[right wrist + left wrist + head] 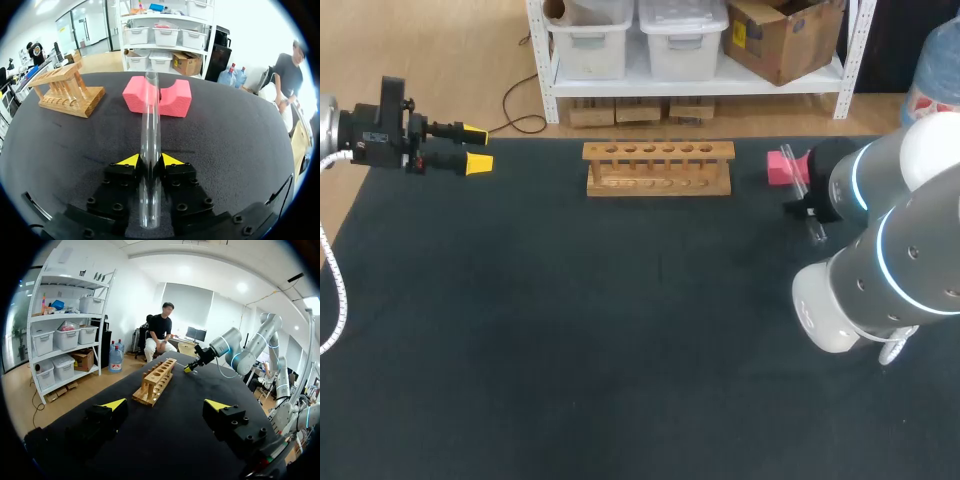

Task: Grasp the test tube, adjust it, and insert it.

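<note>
Right claw (150, 161): closed on the test tube (150, 112), one yellow tip pressed to each side, gripping part way along its length. Ahead of the claw, clear tube pointing straight out, roughly level, far end at the notch of a pink foam block (176, 97). Resting in the notch or just clear of it: cannot tell. Off to one side of the block, a wooden rack (67, 92) with a row of holes, upright on the dark table (240, 135), well apart from the claw.

Left claw (166, 405): open wide, nothing between the yellow tips, held over the table. Well ahead of it the same rack, seen end-on. From the head camera: left claw at the table's far left corner, tips pointed toward the rack, well apart from it.
</note>
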You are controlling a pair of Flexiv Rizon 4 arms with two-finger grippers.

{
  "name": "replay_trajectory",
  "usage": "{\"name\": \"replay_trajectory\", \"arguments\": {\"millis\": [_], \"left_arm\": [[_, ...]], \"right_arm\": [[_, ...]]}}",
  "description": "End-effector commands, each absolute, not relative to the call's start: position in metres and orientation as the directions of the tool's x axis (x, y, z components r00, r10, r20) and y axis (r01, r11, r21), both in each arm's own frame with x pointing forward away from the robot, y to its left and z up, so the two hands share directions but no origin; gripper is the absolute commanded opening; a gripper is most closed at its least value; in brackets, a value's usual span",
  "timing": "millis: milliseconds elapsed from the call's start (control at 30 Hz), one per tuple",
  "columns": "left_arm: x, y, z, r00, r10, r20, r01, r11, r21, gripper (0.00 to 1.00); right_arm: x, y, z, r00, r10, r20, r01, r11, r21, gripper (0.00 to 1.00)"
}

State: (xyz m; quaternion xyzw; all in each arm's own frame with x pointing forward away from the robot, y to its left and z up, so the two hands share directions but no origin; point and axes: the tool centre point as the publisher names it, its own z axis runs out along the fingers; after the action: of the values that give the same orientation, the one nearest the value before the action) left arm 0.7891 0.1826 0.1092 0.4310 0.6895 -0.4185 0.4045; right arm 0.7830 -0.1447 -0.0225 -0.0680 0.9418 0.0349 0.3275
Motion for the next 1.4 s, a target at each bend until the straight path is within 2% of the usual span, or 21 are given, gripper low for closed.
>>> {"name": "replay_trajectory", "arguments": {"millis": [33,100,767,1400], "left_arm": [[0.789,0.183,0.108,-0.298,0.254,-0.920,0.934,0.277,-0.226,1.00],[0.789,0.183,0.108,-0.298,0.254,-0.920,0.934,0.277,-0.226,1.00],[0.789,0.183,0.108,-0.298,0.254,-0.920,0.934,0.277,-0.226,1.00],[0.789,0.183,0.108,-0.298,0.254,-0.920,0.934,0.277,-0.226,1.00]], "right_arm": [[0.781,-0.143,-0.019,-0.778,-0.095,-0.621,-0.126,0.992,0.007,0.09],[0.781,-0.144,-0.016,-0.776,-0.085,-0.626,-0.112,0.994,0.004,0.00],[0.765,-0.129,0.039,-0.746,-0.072,-0.662,-0.074,0.997,-0.026,0.00],[0.782,-0.046,0.066,-0.693,-0.166,-0.701,-0.186,0.981,-0.049,0.00]]}}
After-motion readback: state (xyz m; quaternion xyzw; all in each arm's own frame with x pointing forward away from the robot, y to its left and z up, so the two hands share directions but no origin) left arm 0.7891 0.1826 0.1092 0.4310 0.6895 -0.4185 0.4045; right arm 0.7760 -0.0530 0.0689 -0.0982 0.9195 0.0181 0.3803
